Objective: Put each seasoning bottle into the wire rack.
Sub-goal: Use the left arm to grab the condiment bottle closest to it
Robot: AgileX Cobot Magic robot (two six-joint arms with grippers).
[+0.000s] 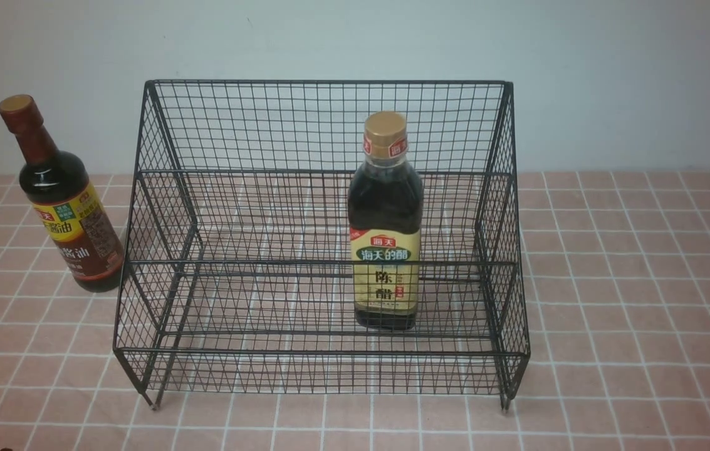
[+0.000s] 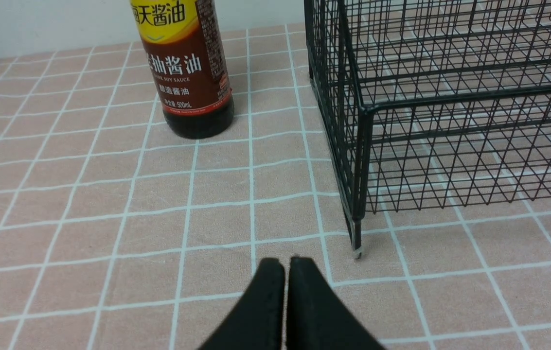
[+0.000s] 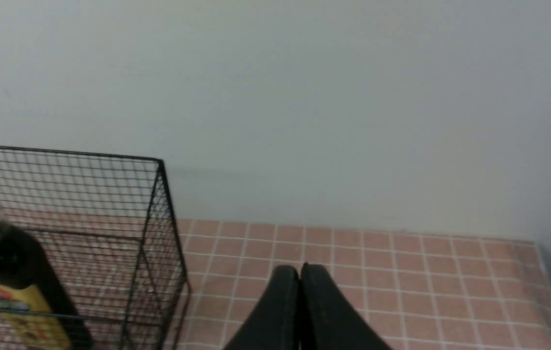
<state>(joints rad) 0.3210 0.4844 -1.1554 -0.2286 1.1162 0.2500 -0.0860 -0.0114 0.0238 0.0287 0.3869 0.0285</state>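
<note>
With your left gripper (image 2: 285, 272) and right gripper (image 3: 299, 277) both pinched closed and empty, a nudge could topple the slim bottle (image 1: 69, 213) just left of the rack (image 1: 323, 82).

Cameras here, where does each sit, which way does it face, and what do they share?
Front view: between the arms, looking forward and down at the wire rack, gold-cap bottle inside, brown-cap bottle left of it; no gripper in view.
Left wrist view: low over the table, facing brown-cap bottle and rack corner; shut left gripper shows.
Right wrist view: facing the wall, rack end and gold-cap bottle; shut right gripper shows.
Shared: all three see the rack.
</note>
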